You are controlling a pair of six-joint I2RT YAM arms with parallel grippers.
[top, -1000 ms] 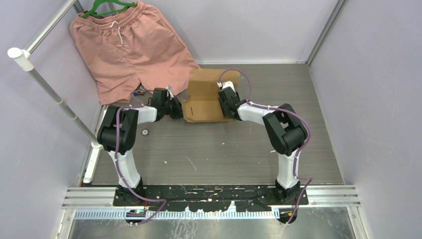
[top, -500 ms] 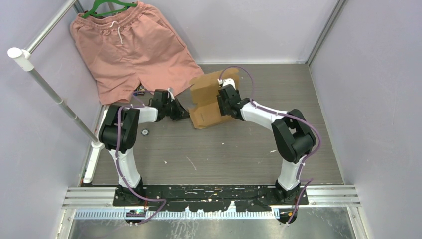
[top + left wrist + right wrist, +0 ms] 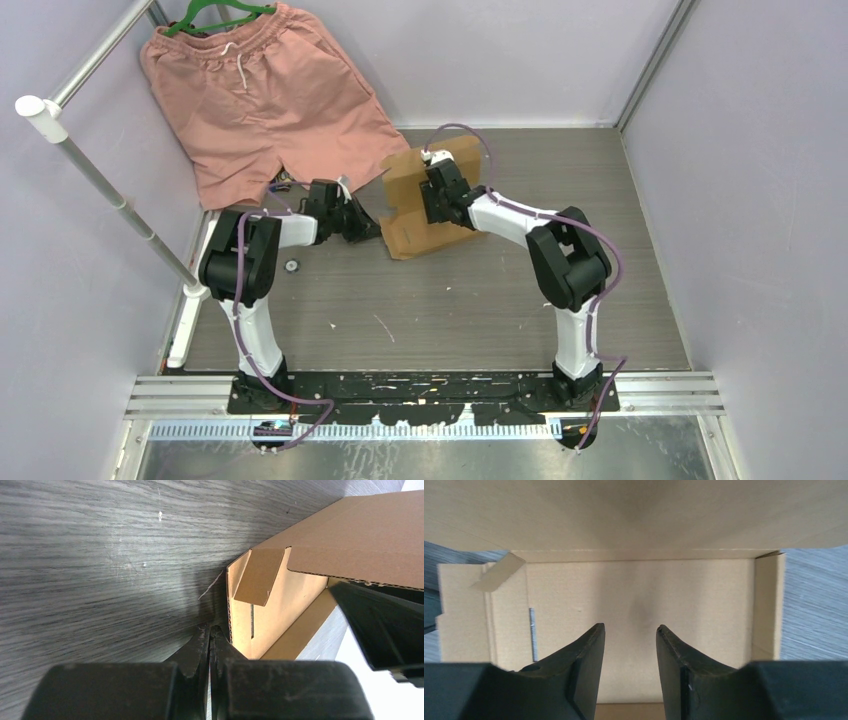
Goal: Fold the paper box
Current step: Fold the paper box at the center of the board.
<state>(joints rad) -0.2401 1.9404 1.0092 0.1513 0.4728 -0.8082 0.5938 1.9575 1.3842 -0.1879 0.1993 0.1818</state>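
Paper box (image 3: 418,222), half-formed with its lid flap raised, sits toward the tabletop's (image 3: 450,300) far edge; left fingers (image 3: 200,647) are clenched empty at its left wall, probably as a backstop, while right fingers (image 3: 585,656) hang parted and empty over the box floor.

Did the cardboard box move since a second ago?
Yes. The paper box has turned, so its edges no longer run square with the table back edge, and its near left corner slid right, away from the shorts.
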